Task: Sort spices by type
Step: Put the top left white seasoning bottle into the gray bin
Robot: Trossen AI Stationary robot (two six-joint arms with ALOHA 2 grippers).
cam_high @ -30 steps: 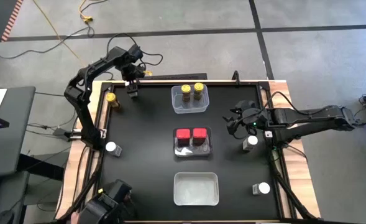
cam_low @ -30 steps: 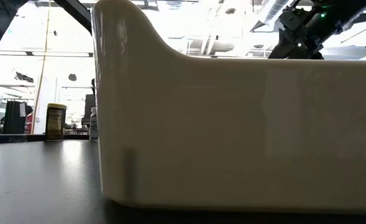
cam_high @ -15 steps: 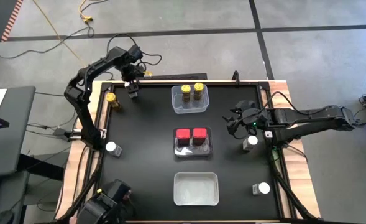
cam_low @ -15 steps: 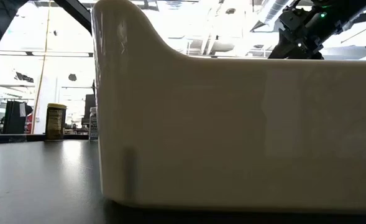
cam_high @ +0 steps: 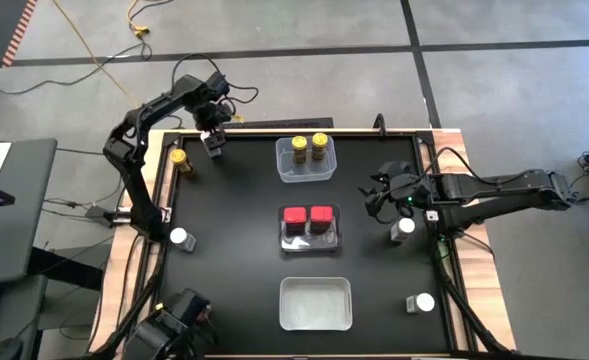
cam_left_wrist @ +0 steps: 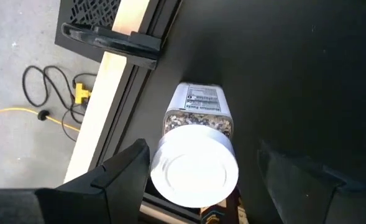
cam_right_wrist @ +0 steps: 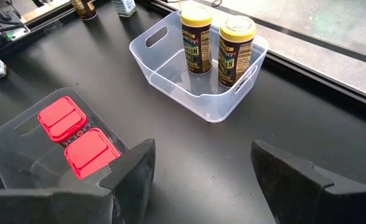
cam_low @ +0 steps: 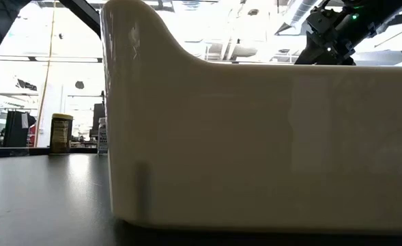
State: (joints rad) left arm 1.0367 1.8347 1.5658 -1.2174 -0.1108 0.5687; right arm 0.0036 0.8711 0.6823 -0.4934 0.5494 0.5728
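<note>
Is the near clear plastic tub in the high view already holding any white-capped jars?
No, the near clear plastic tub shows only its bare floor, with no jars inside.

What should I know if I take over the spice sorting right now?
Left gripper: open, straddling a white-capped jar at the table's far left corner, not gripped.
Right gripper: open, empty, beside the middle tub.
Done: two yellow-capped jars in the far tub, two red tins in the middle tub.
Left: near tub empty; one loose yellow-capped jar and four loose white-capped jars.

Lab or workshop: bare concrete floor (cam_high: 274,30), loose cables (cam_high: 104,50), framed table (cam_high: 234,260).
</note>
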